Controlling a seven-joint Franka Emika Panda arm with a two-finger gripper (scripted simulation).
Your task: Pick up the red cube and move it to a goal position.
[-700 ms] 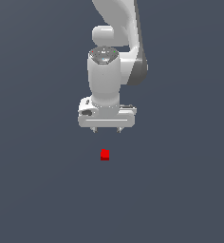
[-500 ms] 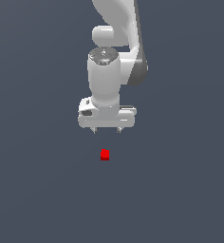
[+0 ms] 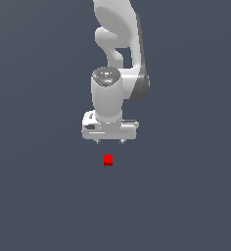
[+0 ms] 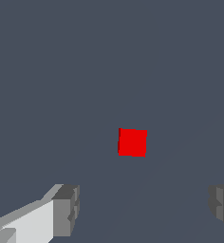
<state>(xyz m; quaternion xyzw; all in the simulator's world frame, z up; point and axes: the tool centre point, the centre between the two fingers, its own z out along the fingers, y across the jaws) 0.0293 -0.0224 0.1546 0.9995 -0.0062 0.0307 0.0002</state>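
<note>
Arm upright, gripper [image 3: 109, 141] pointing down, fingers spread, above red cube [image 3: 108, 160]; desk edges seemingly out of view.

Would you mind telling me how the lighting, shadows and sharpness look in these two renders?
Exterior view: flat, even light, no cast shadow under the red cube; soft shading and a faint highlight on the white arm; the gripper looks slightly pixelated. Wrist view: the cube is sharp-edged with one darker side face; the fingertips are crisp, cut off by the frame; no glare or blur.
</note>
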